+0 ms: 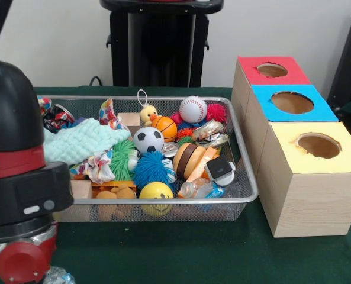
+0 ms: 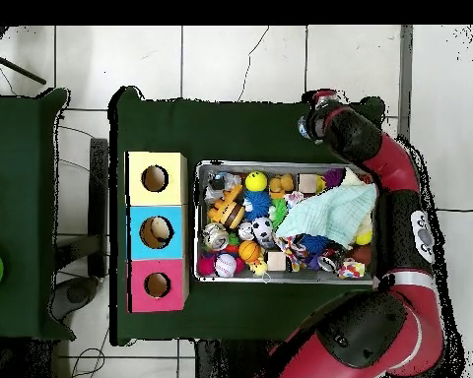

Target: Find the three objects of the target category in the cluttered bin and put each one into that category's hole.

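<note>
1. My red and black arm curves round the wide silver wire-mesh basket on the green table.
2. My end effector sits past the basket's corner; I cannot tell its opening.
3. A see-through plastic bottle lies inside the basket, near the yellow-topped wooden box.

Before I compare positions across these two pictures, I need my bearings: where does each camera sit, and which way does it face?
Front view: across the table from the robot, looking down at the wire bin and three boxes, facing the pedestal; the arm looms at the near left.
Overhead view: above the table, looking straight down, robot base at the bottom; the arm curves round the bin's right side, its gripper beyond the far corner.
Both show the bin, the yellow, blue and red boxes, the green cloth.
</note>
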Robot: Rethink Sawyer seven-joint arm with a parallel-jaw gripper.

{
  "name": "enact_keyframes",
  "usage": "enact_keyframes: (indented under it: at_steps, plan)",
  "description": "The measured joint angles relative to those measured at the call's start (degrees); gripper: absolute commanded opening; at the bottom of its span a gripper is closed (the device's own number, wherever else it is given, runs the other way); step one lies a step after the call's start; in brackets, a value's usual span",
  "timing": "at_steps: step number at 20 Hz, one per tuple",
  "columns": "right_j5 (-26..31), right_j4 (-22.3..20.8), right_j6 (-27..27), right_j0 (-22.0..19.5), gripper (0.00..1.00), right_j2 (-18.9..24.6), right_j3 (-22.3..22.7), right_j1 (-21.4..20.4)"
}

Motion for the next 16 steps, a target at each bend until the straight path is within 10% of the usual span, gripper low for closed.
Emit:
enact_keyframes:
  at_steps: [16]
  plan:
    - [3.22,1.90,0.00,0.44,0.00,2.65,0.56,1.46]
